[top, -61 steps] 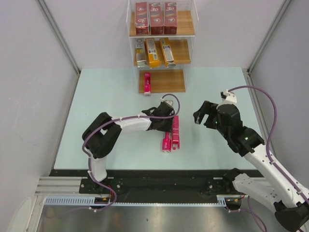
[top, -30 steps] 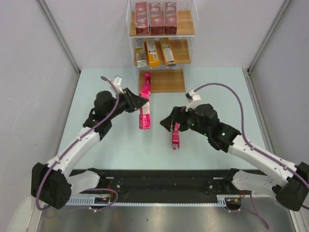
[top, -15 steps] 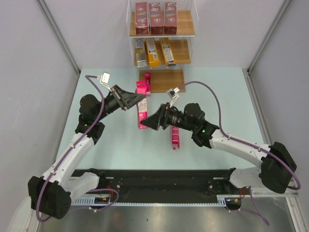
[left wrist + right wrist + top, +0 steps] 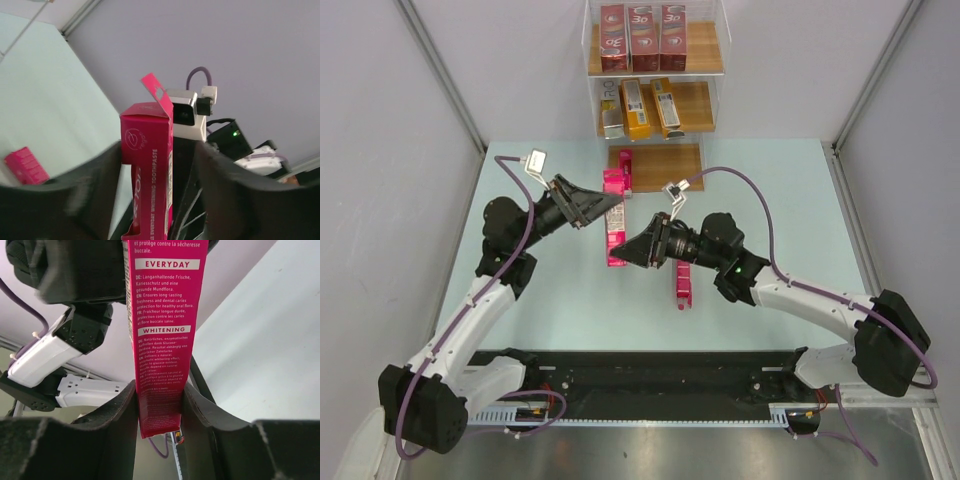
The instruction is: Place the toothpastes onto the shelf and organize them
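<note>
**Right-arm grasp of one carton, seen from overhead and from both wrists.** The right gripper (image 4: 159,390) is closed narrowly on the lower end of a slim bright pink cardboard toothpaste carton (image 4: 165,315), with a finger pressed against each long side. In the overhead view this gripper (image 4: 625,253) is seen at frame centre, entering from the right.

The left gripper (image 4: 613,205) is opening around the upper half of the same carton (image 4: 614,228), entering from the left. In its own wrist view (image 4: 159,150) the carton (image 4: 147,165) lies against one finger. A dark gap parts it from the other, so this gripper no longer holds it.

The carton is held clear of the pale green table (image 4: 770,180). Its long axis runs nearly up and down the overhead frame.

The stepped wooden shelf with clear acrylic walls (image 4: 670,168) lies directly above the carton, at top centre, just beyond the carton's upper end. The left gripper is therefore the nearer to the shelf.

- **Lowest board:** one pink carton (image 4: 628,160) is seen, partly overlapped by the held one.
- **Middle board:** orange-yellow cartons (image 4: 650,108) are seen.
- **Top board:** dark red cartons (image 4: 644,37) are seen.

A second loose pink carton (image 4: 680,283) lies on the table, below and to the right of the right gripper. The left grip is already released, leaving the right gripper to place the held carton.
</note>
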`<state>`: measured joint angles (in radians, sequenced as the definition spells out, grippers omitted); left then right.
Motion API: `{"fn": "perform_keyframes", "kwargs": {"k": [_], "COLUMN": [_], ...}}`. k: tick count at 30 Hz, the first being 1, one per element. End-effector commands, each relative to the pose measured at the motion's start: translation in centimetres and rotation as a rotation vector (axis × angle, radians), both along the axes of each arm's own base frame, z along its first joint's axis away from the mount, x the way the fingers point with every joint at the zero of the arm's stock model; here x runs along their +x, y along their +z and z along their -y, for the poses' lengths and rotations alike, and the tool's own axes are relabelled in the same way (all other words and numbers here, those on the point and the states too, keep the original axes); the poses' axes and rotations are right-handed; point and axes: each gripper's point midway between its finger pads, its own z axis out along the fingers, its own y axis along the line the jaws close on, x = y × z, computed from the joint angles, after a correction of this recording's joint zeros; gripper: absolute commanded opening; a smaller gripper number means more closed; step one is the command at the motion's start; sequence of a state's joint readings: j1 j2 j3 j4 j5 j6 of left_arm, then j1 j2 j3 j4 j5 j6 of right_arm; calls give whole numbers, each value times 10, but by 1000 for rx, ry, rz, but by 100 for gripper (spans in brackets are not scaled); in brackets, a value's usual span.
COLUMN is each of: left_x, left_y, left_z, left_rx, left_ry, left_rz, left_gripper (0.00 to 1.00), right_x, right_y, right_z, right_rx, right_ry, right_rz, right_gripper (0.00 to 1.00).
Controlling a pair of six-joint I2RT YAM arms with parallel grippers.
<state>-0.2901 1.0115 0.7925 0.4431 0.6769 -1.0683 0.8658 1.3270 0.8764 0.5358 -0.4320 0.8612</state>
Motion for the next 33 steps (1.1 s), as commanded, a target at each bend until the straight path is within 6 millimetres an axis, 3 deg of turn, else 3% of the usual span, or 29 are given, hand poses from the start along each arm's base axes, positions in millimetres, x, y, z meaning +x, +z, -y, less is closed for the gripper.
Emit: {"fn": "perform_keyframes", "kwargs": {"k": [1,2,5,7,8,10,12,13,15,16,20,27,33], "left_x": [0,2,13,25,25,38,42,51,51,57,56,56,57], "left_y": [7,4,-13,-16,-35,-41,-61,-69,-89,-95,-117,-126,-139], "left_z": [-6,-6,-15,-28,-34,-55,-73,-93,-108,-125,-145,-134,-126], "left_rx": [39,54,157,239,305,412,558,626,762,826,1024,1057,1063], "left_ry": [28,38,116,217,244,368,435,541,582,674,764,743,694], "left_rz": [38,33,-15,9,-63,-55,-85,-112,-154,-179,-244,-242,-244], "left_gripper": [79,89,97,99,100,100,100,100,100,100,100,100,100], "right_x": [8,12,24,29,35,40,46,48,51,53,60,89,140], "right_y": [13,12,0,-12,-16,-33,-50,-56,-68,-77,-94,-119,-148], "right_z": [14,18,28,33,38,42,47,48,51,50,50,48,38], "right_rx": [7,-1,-53,-97,-116,-168,-220,-236,-261,-275,-301,-282,-298], "right_ry": [-46,-60,-104,-125,-143,-152,-161,-162,-160,-154,-152,-151,-167], "right_rz": [31,30,13,-11,-11,-46,-71,-79,-97,-113,-138,-177,-230], "right_gripper": [32,31,29,29,28,28,27,27,27,27,27,27,26]}}
